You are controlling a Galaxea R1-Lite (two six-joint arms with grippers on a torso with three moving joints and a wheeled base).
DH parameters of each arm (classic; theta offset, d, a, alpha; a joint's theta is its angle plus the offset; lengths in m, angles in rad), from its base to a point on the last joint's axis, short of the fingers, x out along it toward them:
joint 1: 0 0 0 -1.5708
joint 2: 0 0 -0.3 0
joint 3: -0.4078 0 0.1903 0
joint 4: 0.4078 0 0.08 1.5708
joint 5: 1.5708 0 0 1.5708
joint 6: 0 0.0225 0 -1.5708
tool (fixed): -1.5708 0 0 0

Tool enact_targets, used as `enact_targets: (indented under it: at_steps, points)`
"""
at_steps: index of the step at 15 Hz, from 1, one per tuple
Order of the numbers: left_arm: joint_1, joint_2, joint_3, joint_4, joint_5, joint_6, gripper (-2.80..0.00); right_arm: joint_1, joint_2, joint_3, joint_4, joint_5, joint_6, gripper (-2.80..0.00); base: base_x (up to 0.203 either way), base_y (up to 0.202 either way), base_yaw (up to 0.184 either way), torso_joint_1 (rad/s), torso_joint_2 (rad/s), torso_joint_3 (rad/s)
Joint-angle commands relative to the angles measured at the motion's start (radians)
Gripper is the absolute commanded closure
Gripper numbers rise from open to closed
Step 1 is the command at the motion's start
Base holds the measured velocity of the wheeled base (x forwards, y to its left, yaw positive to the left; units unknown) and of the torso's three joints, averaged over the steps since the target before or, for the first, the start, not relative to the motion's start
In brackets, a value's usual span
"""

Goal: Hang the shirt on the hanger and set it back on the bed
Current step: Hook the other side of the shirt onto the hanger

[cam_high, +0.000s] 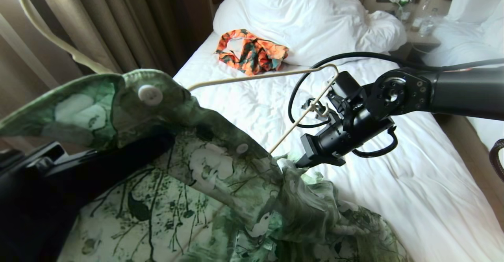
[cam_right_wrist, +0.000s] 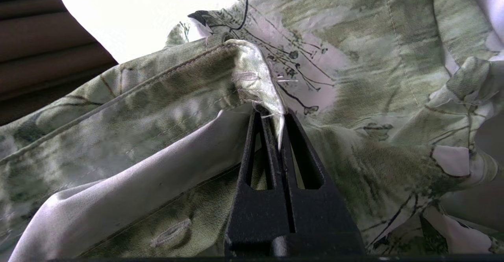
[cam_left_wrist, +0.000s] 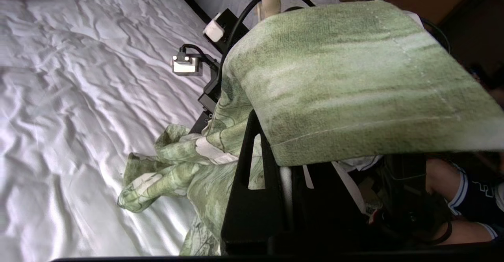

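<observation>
Bed (cam_high: 413,191): wrinkled white sheets, big pillows at the head, an orange-and-green garment (cam_high: 252,51) lying near the pillows, well apart from the work. Shirt (cam_high: 220,183): light green, white flowers, white buttons; held up off the sheets at two places, the rest bunched and trailing onto the bed in front of the robot. Hanger (cam_high: 275,75): thin cream wire, one shoulder inside the fabric, the bare end jutting toward the right arm, the hook curving up at the far left. Risk, as judged: only one side appears threaded, so a pull by either arm could drag the cloth off the wire, or the hanger could tip and slide out; the free wire end lies close to the right arm's cable and might snag there. Right gripper (cam_right_wrist: 280,128): fingers pressed together on a folded seam edge of the shirt, cloth pinched at the very tips, a thin hold that could slip. Left gripper (cam_left_wrist: 260,136): raised close under the head camera, nearly closed, shirt fabric draped over it and apparently pinched, though the contact itself is covered
</observation>
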Motion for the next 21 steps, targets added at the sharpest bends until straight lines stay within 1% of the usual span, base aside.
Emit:
enact_targets:
  at_steps: [1, 3, 6, 9, 11, 12, 18, 21]
  points:
    - [0.016, -0.001, -0.018, -0.002, 0.002, 0.007, 0.0, 0.029, -0.027, -0.002, 0.004, 0.002, 0.002, 0.0, 0.0, 0.0, 0.0, 0.0, 0.0, 0.0]
    - [0.031, 0.002, -0.021, -0.005, 0.024, 0.019, 0.0, 0.054, -0.043, 0.005, 0.015, 0.0, 0.002, 0.0, 0.0, 0.0, 0.0, 0.0, 0.0, 0.0]
    - [0.05, -0.012, -0.037, -0.005, 0.03, 0.02, 0.0, 0.076, -0.067, 0.017, 0.019, -0.001, 0.002, 0.0, 0.0, 0.0, 0.0, 0.0, 0.0, 0.0]
    - [0.044, -0.028, -0.053, 0.046, 0.023, 0.02, 0.0, 0.069, -0.058, 0.015, 0.013, -0.009, 0.006, 0.0, 0.0, 0.0, 0.0, 0.0, 0.0, 0.0]
    - [-0.006, -0.04, -0.047, 0.079, 0.021, 0.017, 0.0, 0.063, -0.047, 0.009, 0.0, -0.005, 0.039, 0.0, 0.0, 0.0, 0.0, 0.0, 0.0, 0.0]
    - [-0.032, -0.047, -0.047, 0.084, 0.022, 0.017, 0.0, 0.057, -0.043, 0.006, -0.007, -0.006, 0.041, 0.0, 0.0, 0.0, 0.0, 0.0, 0.0, 0.0]
    - [-0.074, -0.061, -0.048, 0.11, 0.022, 0.017, 0.0, 0.041, -0.022, 0.0, -0.099, -0.005, 0.132, 0.0, 0.0, 0.0, 0.0, 0.0, 0.0, 0.0]
    - [-0.087, -0.081, -0.051, 0.111, 0.021, 0.018, 0.0, 0.043, 0.011, -0.016, -0.135, -0.005, 0.155, 0.0, 0.0, 0.0, 0.0, 0.0, 0.0, 0.0]
